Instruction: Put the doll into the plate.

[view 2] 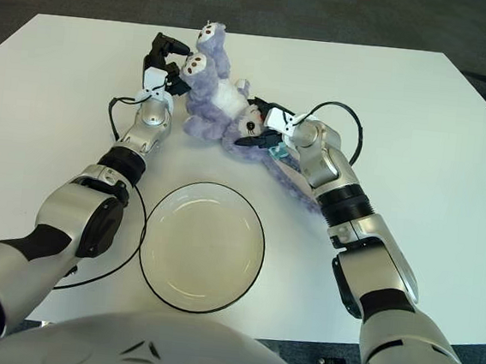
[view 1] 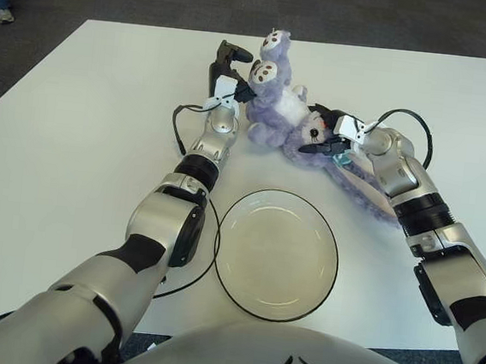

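Both hands bracket the fluffy purple plush doll (view 1: pixel 278 108) beyond the empty glass plate (view 1: pixel 276 254) for a two-sided lift: left hand (view 1: pixel 232 76) beside its leg, right hand (view 1: pixel 332 135) pressed against its head.

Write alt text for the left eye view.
Both robot hands meet a purple plush doll lying on a white table: the left hand at its feet, the right hand at its head. An empty plate sits nearer the robot.
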You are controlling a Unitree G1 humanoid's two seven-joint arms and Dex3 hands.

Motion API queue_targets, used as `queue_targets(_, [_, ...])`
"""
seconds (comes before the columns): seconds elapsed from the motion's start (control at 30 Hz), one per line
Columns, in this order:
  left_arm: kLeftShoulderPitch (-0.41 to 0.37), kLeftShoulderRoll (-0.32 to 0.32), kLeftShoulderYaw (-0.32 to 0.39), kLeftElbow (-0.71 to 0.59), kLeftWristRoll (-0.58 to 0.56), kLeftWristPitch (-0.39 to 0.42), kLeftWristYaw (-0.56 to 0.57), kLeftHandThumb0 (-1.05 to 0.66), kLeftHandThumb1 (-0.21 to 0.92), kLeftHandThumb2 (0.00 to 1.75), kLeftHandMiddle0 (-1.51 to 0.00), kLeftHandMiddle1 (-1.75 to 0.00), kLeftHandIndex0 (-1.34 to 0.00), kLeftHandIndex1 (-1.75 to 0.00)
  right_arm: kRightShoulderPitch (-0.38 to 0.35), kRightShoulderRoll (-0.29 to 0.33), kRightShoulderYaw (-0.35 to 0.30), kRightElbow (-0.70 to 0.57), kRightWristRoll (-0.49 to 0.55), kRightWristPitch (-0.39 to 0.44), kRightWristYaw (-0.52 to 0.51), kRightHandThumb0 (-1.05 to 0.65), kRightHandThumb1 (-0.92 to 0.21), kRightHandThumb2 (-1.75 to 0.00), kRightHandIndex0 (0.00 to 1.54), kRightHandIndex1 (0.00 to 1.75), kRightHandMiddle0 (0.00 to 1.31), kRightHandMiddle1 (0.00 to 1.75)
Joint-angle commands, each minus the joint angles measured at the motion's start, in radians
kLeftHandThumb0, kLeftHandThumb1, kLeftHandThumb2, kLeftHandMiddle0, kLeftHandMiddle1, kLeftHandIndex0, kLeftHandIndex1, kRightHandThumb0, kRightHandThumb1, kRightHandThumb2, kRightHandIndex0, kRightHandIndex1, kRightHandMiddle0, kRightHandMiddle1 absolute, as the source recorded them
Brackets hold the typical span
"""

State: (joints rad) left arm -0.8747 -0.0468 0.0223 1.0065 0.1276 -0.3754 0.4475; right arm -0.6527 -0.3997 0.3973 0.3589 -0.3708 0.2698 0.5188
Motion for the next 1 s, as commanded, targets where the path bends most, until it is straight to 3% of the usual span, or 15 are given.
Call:
queue_targets(0.0, [0.005, -0.001, -0.003, -0.015, 0.010, -0.001, 0.007, -0.39, 0.65, 0.89, -0.94, -1.69, -0.36, -1.75, 0.083, 0.032, 0.021, 0.059, -0.009, 0.070, 0.000, -0.33, -0.28, -0.87, 0.15, 0.06, 0.00, 0.14])
queue_targets(0.07, [0.005, -0.001, -0.002, -0.017, 0.008, 0.000, 0.005, -0.39, 0.65, 0.89, -0.94, -1.69, -0.36, -1.75, 0.085, 0.034, 0.019, 0.036, -0.016, 0.091, -0.003, -0.18, -0.15, -1.05, 0.20, 0.09, 0.00, 0.31])
queue_targets(0.13, [0.006, 0.000, -0.001, -0.018, 0.007, -0.001, 0.004, -0.39, 0.66, 0.88, -0.95, -1.69, -0.36, -1.75, 0.086, 0.032, 0.021, 0.009, -0.026, 0.113, -0.004, -0.02, -0.07, -1.21, 0.12, 0.51, 0.00, 0.70])
queue_targets(0.23, [0.007, 0.000, 0.001, -0.019, 0.005, -0.003, 0.004, -0.39, 0.66, 0.88, -0.95, -1.68, -0.36, -1.75, 0.087, 0.029, 0.028, -0.007, -0.041, 0.133, -0.006, 0.08, -0.04, -1.31, 0.09, 0.99, 0.00, 1.07])
queue_targets(0.37, [0.007, -0.002, 0.004, -0.020, 0.001, -0.001, 0.003, -0.39, 0.66, 0.88, -0.95, -1.68, -0.36, -1.75, 0.087, 0.023, 0.040, -0.026, -0.077, 0.161, -0.014, 0.13, -0.08, -1.38, 0.24, 1.36, 0.04, 1.46])
queue_targets(0.47, [0.008, -0.002, 0.006, -0.021, -0.002, -0.001, 0.002, -0.39, 0.66, 0.88, -0.95, -1.69, -0.36, -1.75, 0.078, 0.024, 0.036, -0.004, -0.093, 0.158, -0.034, 0.14, -0.10, -1.39, 0.28, 1.45, 0.09, 1.58])
queue_targets(0.53, [0.008, -0.002, 0.008, -0.021, -0.003, -0.001, 0.001, -0.39, 0.66, 0.87, -0.96, -1.70, -0.36, -1.75, 0.081, 0.028, 0.034, -0.006, -0.102, 0.162, -0.044, 0.30, -0.35, -1.13, 0.44, 1.54, 0.22, 1.68])
queue_targets(0.63, [0.008, -0.002, 0.010, -0.021, -0.005, -0.001, -0.001, -0.39, 0.66, 0.87, -0.96, -1.72, -0.36, -1.75, 0.081, 0.032, 0.031, -0.005, -0.107, 0.167, -0.053, 0.38, -0.45, -1.02, 0.53, 1.56, 0.33, 1.72])
queue_targets(0.83, [0.008, 0.002, 0.008, -0.018, 0.002, -0.001, 0.002, -0.39, 0.66, 0.87, -0.95, -1.72, -0.36, -1.75, 0.085, 0.046, 0.010, -0.018, -0.099, 0.204, -0.061, 0.43, -0.42, -1.05, 0.62, 1.57, 0.51, 1.74])
queue_targets(0.97, [0.011, 0.007, 0.005, -0.018, 0.008, 0.004, 0.002, -0.39, 0.66, 0.87, -0.94, -1.70, -0.35, -1.75, 0.103, 0.064, -0.037, -0.056, -0.067, 0.231, -0.076, 0.44, -0.39, -1.09, 0.64, 1.57, 0.60, 1.75])
